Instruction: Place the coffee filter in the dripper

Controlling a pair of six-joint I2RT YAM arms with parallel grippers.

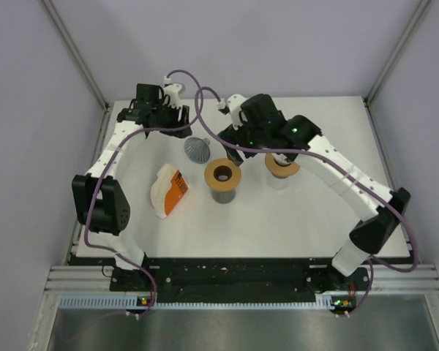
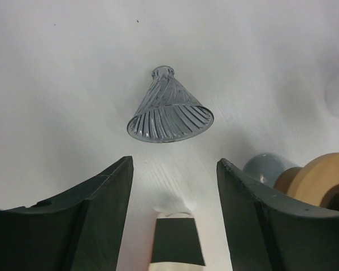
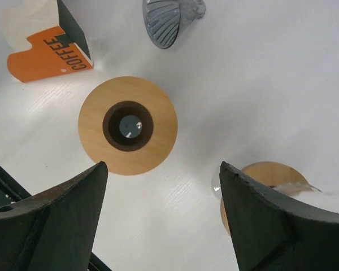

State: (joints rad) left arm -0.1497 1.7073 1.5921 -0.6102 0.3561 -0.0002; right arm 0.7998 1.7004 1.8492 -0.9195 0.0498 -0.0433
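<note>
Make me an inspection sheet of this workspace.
Surface: white table.
Job's things: dripper lying on its side; filter box beside the stand.
Clutter: wooden ring stand upright; second wooden disc partly hidden.
Pincers: left pincer open, empty, facing the dripper; right pincer open, empty, over the stand.
Cables: purple cables looping between the arms.
Surroundings: grey walls, metal frame.

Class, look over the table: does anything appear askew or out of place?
Yes. The ribbed glass cone lies tipped on its side on the table, mouth sideways, apart from the wooden ring stand rather than sitting upright.
</note>
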